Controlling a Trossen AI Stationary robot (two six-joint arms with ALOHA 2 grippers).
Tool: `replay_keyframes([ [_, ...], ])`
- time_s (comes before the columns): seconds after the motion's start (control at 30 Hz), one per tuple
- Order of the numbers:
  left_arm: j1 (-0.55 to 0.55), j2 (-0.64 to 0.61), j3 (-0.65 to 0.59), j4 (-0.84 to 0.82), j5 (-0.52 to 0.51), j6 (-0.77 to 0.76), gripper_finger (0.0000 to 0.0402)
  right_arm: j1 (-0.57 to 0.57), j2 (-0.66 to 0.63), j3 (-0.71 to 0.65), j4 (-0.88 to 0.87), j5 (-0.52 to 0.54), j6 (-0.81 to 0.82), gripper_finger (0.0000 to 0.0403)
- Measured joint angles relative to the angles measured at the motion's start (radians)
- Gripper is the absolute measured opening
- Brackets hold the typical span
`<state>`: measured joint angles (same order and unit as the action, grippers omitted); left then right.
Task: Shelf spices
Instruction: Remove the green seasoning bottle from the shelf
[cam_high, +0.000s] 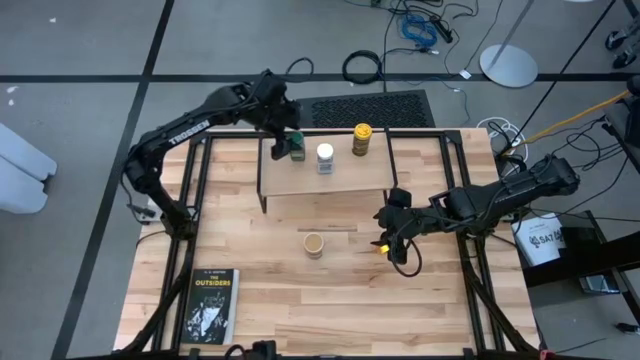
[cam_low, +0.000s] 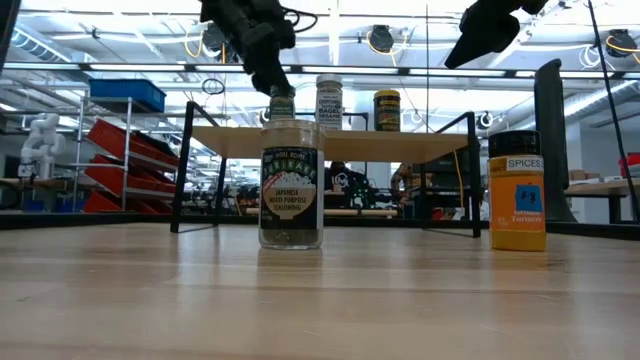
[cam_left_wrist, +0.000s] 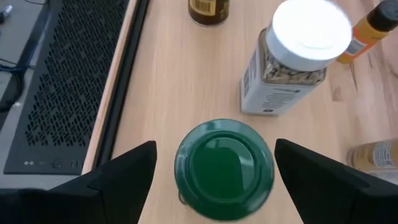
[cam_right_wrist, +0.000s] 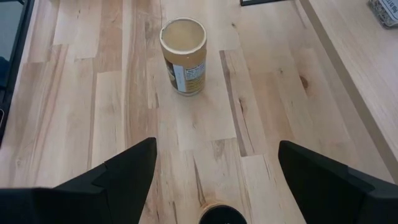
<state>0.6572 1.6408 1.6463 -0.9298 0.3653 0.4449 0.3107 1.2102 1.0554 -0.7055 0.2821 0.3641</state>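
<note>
The green-lidded jar (cam_left_wrist: 224, 169) is standing on the shelf (cam_high: 330, 182) at its far left, with the white-lidded jar (cam_high: 325, 157) and yellow-lidded jar (cam_high: 361, 139) to its right. The left gripper (cam_left_wrist: 214, 168) is hovering over it, fingers spread apart and released. The tan-lidded jar (cam_right_wrist: 183, 56) and orange jar (cam_low: 517, 202) are standing on the table (cam_high: 300, 290). The right gripper (cam_right_wrist: 214, 180) is hanging spread open above the orange jar.

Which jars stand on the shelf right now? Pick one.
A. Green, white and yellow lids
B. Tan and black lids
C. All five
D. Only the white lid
A: the high view shows the green-lidded jar, white-lidded jar and yellow-lidded jar on the shelf, while the tan-lidded jar stands on the table.
</note>
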Motion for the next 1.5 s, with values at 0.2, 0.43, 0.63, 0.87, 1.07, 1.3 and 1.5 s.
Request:
replay_keyframes([
  [0.2, 0.0, 0.024, 0.0, -0.003, 0.0, 0.029, 0.0336, 0.0, 0.0, 0.0, 0.0, 0.0, 0.0, 0.0325],
  [0.43, 0.0, 0.022, 0.0, -0.008, 0.0, 0.062, 0.029, 0.0, 0.0, 0.0, -0.001, 0.0, -0.001, 0.0325],
  [0.63, 0.0, 0.022, 0.0, -0.026, 0.001, 0.069, 0.0204, 0.0, 0.0, 0.0, -0.001, 0.0, -0.008, 0.0325],
  [0.87, -0.004, 0.021, 0.0, -0.036, 0.005, 0.061, 0.0202, 0.0, 0.0, 0.0, -0.001, 0.0, -0.01, 0.0325],
  [1.07, -0.015, -0.042, -0.001, -0.117, 0.036, 0.016, 0.0202, 0.0, 0.0, 0.0, 0.007, 0.067, -0.027, 0.0325],
  [1.3, -0.089, -0.194, -0.001, -0.126, 0.087, -0.072, 0.0202, -0.001, 0.0, 0.0, 0.185, 0.087, -0.115, 0.0325],
  [1.5, -0.206, -0.281, -0.001, -0.072, 0.106, -0.169, 0.0202, -0.002, -0.001, 0.011, 0.342, 0.084, -0.203, 0.0325],
])
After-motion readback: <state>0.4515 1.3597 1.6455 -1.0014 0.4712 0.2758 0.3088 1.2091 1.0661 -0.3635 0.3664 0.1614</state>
